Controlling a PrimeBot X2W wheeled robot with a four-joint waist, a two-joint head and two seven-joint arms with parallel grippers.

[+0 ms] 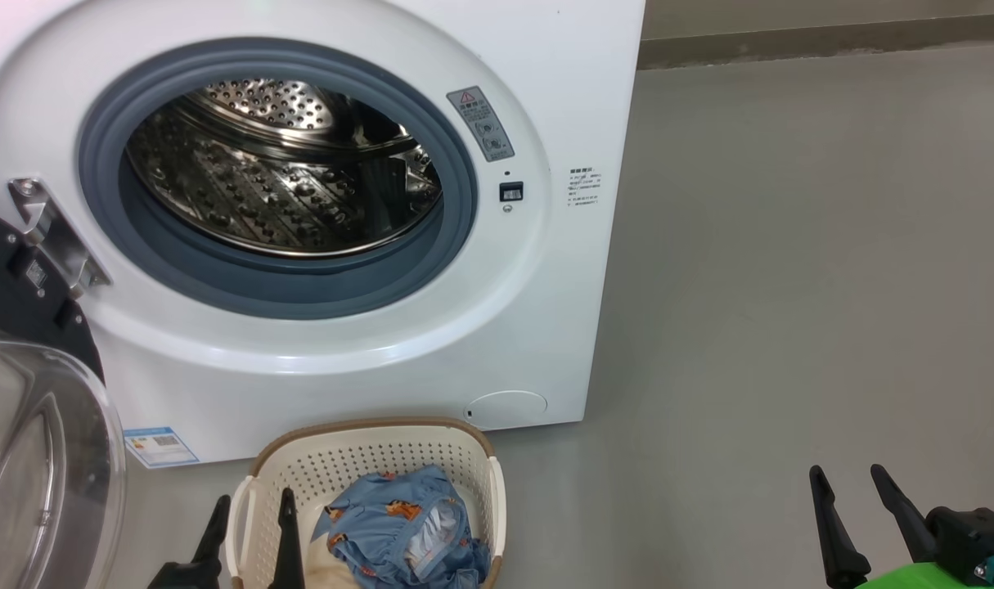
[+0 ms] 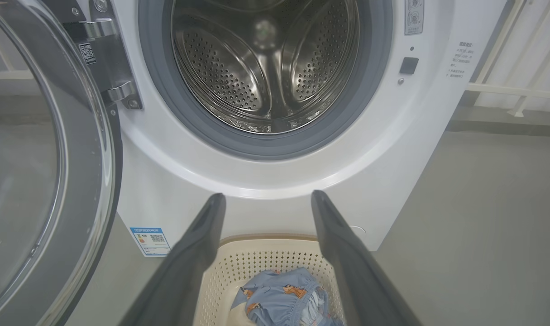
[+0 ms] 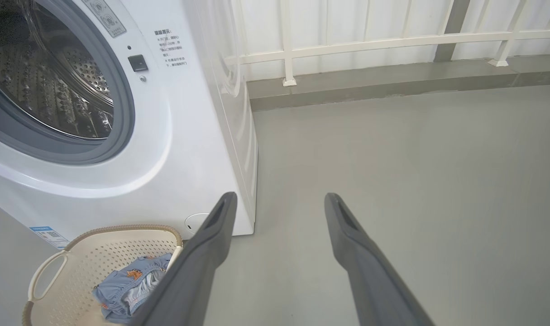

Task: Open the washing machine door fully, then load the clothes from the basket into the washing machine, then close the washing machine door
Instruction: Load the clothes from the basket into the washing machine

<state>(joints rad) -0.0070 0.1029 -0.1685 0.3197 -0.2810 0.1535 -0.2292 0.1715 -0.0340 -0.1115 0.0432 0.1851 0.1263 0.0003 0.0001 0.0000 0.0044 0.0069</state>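
Since the washing machine door (image 1: 30,393) stands swung out at the far left on its steel hinge (image 1: 51,233), with its glass dome turned away from the opening, the mouth of the washing machine (image 1: 546,311) is unobstructed. By my reading the opening step is done or very nearly so. Next to the door, the grey-blue gasket (image 1: 300,286) rings a bare steel drum (image 1: 284,180), so loading has not begun. Below the opening, the left gripper (image 1: 253,497) hovers with its two dark fingers spread wide and nothing between them. In the left wrist view the basket (image 1: 366,462) shows between those fingers, which suggests this arm is lined up to reach down for the laundry. The basket sits on the floor (image 1: 791,245) just in front of the machine's lower panel, under the drum mouth, a placement that makes the lift from basket to drum short. Inside it lie the clothes (image 1: 398,523): the light blue printed garment is bunched on top, with a sliver of cream fabric (image 1: 330,573) showing beneath at its left. Well off to the right, the right gripper (image 1: 847,470) is likewise released and empty. It is parked over bare floor, probably to leave the left arm's path free.
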